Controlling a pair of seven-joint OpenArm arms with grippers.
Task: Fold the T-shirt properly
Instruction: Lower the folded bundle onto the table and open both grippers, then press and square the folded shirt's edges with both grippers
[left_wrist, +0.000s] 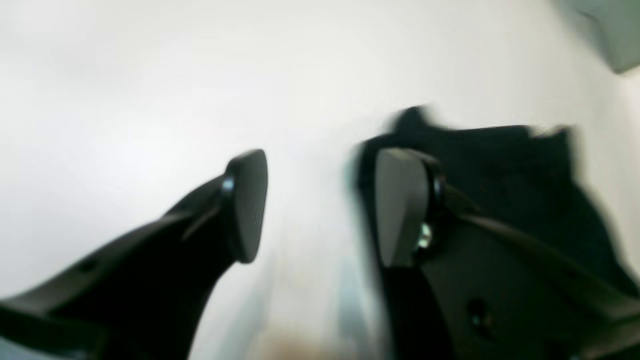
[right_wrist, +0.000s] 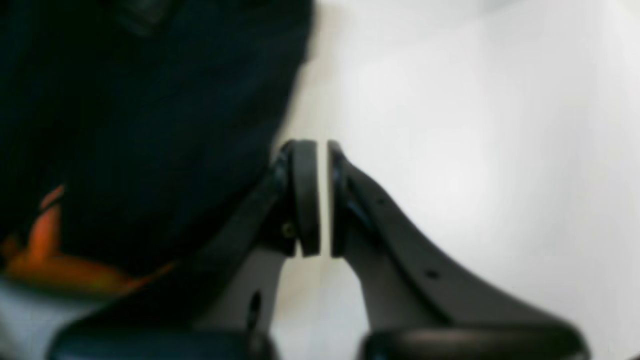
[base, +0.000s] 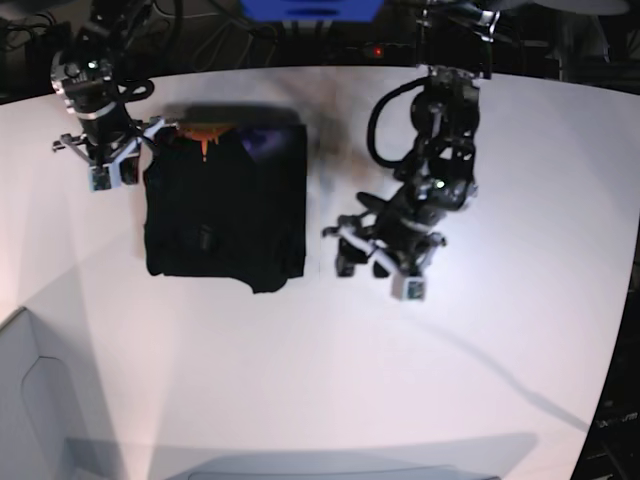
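The T-shirt (base: 225, 200) lies on the white table as a black folded rectangle, with an orange splash (base: 205, 132) and a purple print (base: 262, 140) along its far edge. My right gripper (base: 112, 172) hovers just off the shirt's far left corner. In the right wrist view it (right_wrist: 323, 200) is shut with nothing between the pads, and the black cloth (right_wrist: 150, 125) with its orange mark (right_wrist: 45, 250) lies to its left. My left gripper (base: 360, 264) is to the right of the shirt. It (left_wrist: 322, 205) stands open and holds nothing, with black cloth (left_wrist: 525, 175) behind its right finger.
The white table (base: 480, 380) stretches wide in front and to the right. Dark cables and equipment (base: 200, 40) and a blue object (base: 310, 8) line the back edge. A grey panel (base: 30, 400) sits at the lower left.
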